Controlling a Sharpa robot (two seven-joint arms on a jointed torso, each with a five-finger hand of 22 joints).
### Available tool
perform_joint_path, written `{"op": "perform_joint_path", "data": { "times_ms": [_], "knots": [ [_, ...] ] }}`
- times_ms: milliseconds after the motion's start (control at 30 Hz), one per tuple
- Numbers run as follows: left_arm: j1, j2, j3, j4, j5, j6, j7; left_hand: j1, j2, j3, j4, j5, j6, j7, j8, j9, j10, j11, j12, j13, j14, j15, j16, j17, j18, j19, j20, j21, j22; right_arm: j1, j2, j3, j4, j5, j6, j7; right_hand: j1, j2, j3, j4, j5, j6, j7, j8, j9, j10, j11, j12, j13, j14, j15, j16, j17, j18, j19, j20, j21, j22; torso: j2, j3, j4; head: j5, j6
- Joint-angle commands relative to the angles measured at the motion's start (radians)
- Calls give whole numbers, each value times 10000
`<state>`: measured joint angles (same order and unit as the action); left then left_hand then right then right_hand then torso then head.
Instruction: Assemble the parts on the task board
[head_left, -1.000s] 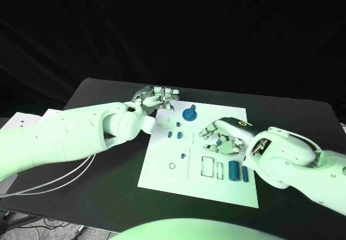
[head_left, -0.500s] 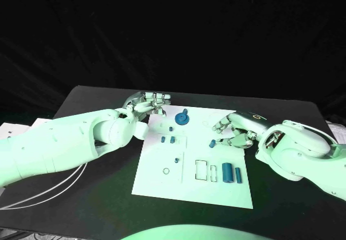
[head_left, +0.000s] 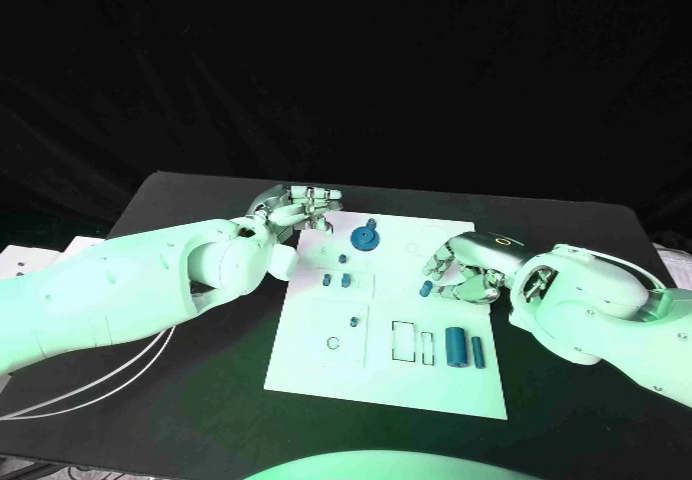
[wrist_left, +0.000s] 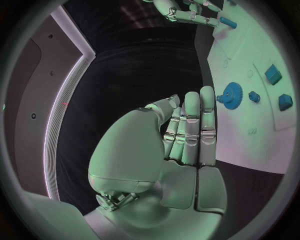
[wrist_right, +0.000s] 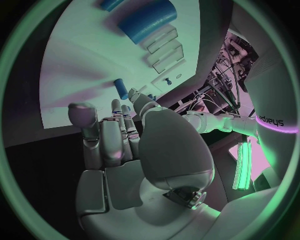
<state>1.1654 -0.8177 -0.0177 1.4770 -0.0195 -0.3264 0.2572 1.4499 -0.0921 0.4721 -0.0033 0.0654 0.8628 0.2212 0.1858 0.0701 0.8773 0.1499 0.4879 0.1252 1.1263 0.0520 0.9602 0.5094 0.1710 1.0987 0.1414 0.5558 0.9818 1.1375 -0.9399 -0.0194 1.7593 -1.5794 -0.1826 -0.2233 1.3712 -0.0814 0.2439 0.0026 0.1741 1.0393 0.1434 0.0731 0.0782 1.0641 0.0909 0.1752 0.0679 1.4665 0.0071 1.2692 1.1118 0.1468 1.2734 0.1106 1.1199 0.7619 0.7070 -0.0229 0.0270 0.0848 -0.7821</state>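
Black table (head_left: 188, 420) under dark backdrop, white task board (head_left: 382, 385) centred. Right hand (head_left: 464, 270) at board's right edge reaches for a small blue peg (head_left: 426, 289), likely to carry it to a socket; long axis tilted, lower end toward the board. Left hand (head_left: 300, 208) at board's far-left corner, fingers curled together, holding nothing, apparently waiting. Blue gear (head_left: 366, 237) lies near it.

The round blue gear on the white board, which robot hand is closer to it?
Left. The left hand hovers at the board's far corner, right beside the round blue gear. The right hand is farther off, by a small blue peg on the white board.
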Motion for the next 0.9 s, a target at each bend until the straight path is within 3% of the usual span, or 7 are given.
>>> {"op": "perform_joint_path", "data": {
  "times_ms": [33, 267, 900],
  "knots": [
    [0, 37, 7, 14, -30, 96, 24, -28, 57, -16, -28, 37, -71, 100, 52, 14, -88, 3, 47, -16, -60, 11, 61, -17, 115, -11, 54, 39, 7, -19, 92, -15, -90, -265, 586, -201, 34, 195, 53, 18, 20, 162, 8, 77, 22, 152, -24, 68, -21, 288, -32, 12, 36, -58, 78, -4, 96, 69, -5, -2, -12, 22, -28],
    [0, 47, 7, 9, -30, 108, 19, -28, 57, -16, -28, 37, -71, 100, 52, 14, -88, 3, 47, -16, -60, 11, 61, -17, 115, -11, 54, 39, 7, -64, 322, -36, -292, -374, 595, -239, 135, 339, 183, 28, -92, 361, -19, 119, 43, 334, -69, 102, -42, 307, -70, 53, 75, -70, 126, -43, 144, 133, -10, 7, -7, 6, -64],
    [0, 69, 7, -6, -30, 162, 5, -37, 61, -22, -29, 33, -79, 103, 79, 17, -102, 7, 69, -18, -66, 13, 68, -23, 115, -16, 57, 39, 7, -232, 683, -48, -682, -674, 669, -321, 136, 387, 252, 76, -233, 578, -62, 175, 70, 552, -124, 137, -38, 321, -109, 90, 107, -78, 158, -78, 180, 181, -4, 10, -10, 26, -127]
  ]
}}
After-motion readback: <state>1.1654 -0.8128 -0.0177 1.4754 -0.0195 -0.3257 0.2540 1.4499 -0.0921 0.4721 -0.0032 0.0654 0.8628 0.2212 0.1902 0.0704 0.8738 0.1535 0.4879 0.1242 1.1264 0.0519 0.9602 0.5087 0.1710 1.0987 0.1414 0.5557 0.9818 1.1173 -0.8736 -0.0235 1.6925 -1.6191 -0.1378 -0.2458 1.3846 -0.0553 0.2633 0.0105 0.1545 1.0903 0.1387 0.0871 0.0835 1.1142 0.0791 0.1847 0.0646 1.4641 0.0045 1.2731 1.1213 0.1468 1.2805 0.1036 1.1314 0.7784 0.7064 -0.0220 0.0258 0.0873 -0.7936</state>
